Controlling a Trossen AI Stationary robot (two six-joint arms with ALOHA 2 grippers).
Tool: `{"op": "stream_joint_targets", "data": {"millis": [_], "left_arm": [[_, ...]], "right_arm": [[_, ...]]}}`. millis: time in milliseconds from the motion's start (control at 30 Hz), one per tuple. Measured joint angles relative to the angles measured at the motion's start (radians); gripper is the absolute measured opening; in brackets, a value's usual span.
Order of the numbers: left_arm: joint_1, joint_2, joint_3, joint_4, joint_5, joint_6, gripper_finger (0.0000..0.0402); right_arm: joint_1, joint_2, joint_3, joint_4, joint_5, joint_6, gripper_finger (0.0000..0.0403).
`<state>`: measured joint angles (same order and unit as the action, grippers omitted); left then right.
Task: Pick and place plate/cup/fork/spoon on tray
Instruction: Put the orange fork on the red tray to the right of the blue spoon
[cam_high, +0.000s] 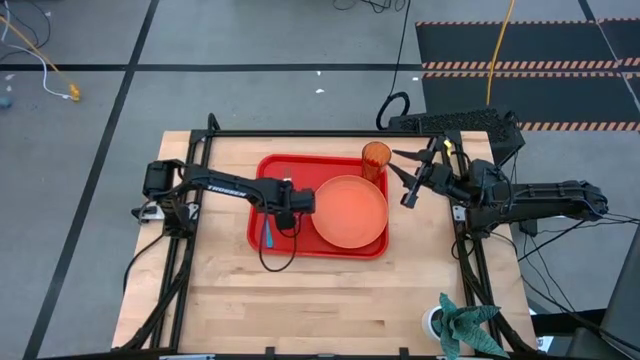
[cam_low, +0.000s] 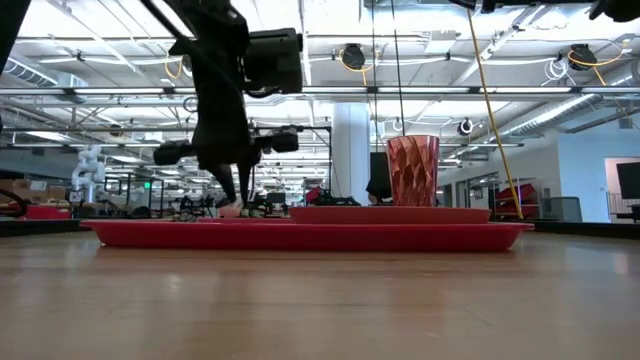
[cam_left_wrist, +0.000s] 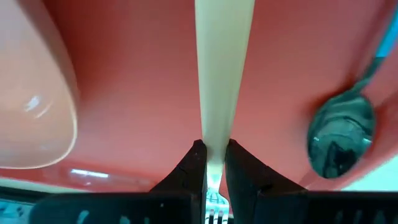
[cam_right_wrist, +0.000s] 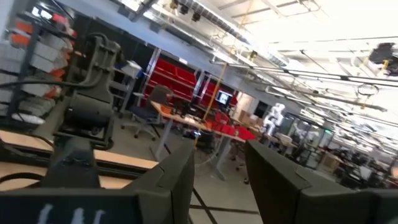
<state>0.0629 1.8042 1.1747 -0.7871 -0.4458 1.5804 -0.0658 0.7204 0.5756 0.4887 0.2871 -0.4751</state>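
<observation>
- From above we see the whole layout: the tray (cam_high: 322, 247) sits mid-table, with the plate (cam_high: 351, 211) on its right half and the cup (cam_high: 376, 156) standing upright at its far right corner.
- That top view hides the cutlery detail. Only the left wrist view gives it to us: the fork (cam_left_wrist: 222, 74) is pinched between the left gripper (cam_left_wrist: 214, 163) fingers, cream-looking handle running out over the tray floor, tines back between the fingers.
- Same wrist shot shows the spoon (cam_left_wrist: 343, 130) lying on the tray just beside the fork, bowl up, blue handle angling away. From above we only catch a blue sliver at the tray's near left.
- The low view adds that the left arm comes down onto the tray's left part, and that the cup stands on the tray behind the plate rim.
- So the left gripper is nearly closed, clamped on the fork, over the tray left of the plate.
- The right gripper (cam_high: 409, 179) hangs just off the tray's right edge near the cup, fingers partly open, holding nothing; its wrist view only shows the room.
</observation>
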Motion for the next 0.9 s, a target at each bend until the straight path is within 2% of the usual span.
{"op": "stream_joint_targets", "data": {"millis": [233,567,767,900], "left_arm": [[0.001,0.000,-0.067,0.104,-0.007,0.043,0.0035],[0.000,0.000,-0.140,0.154,-0.002,0.156,0.0035],[-0.001,0.000,-0.141,0.153,0.024,0.134,0.0036],[-0.002,0.000,-0.141,0.153,0.059,0.112,0.0096]], "right_arm": [[0.000,0.000,0.000,0.001,0.002,-0.012,0.0137],[0.000,0.000,0.000,0.007,0.001,-0.013,0.0137],[0.000,0.000,0.000,0.007,0.001,-0.012,0.0137],[0.000,0.000,0.000,0.007,0.000,-0.011,0.0137]]}}
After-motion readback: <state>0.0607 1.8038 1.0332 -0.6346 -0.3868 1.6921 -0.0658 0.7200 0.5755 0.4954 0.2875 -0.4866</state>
